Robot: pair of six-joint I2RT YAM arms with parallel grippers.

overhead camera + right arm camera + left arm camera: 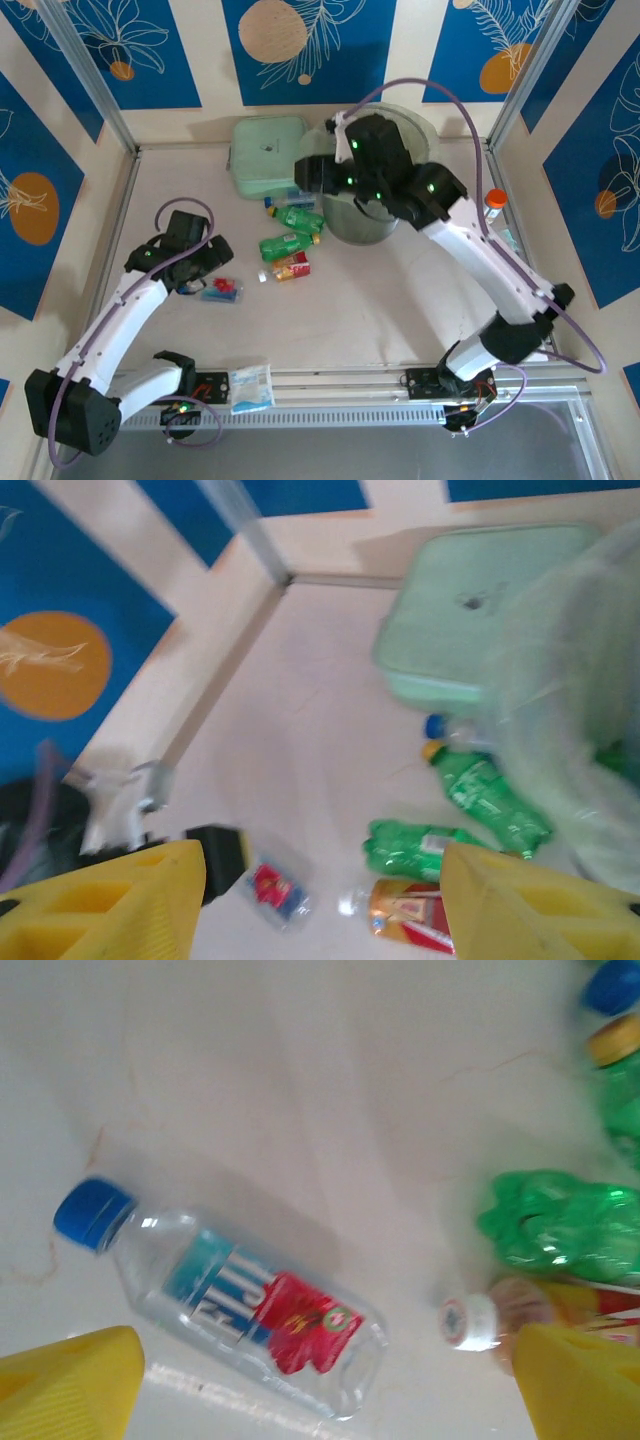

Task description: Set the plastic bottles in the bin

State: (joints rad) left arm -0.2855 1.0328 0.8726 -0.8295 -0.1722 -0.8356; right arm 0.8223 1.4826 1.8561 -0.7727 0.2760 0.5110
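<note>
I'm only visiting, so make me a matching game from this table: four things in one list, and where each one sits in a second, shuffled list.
Things
1. blue-capped clear bottle
2. flat green box
3. white and blue packet
4. orange-capped vial

Places
A. at the front edge, farthest from the bin
B. to the right of the bin
C. lying on its side, left of the other bottles and apart from them
D. at the back, just left of the bin

Pairs: 1-C, 2-D, 3-A, 4-B
</note>
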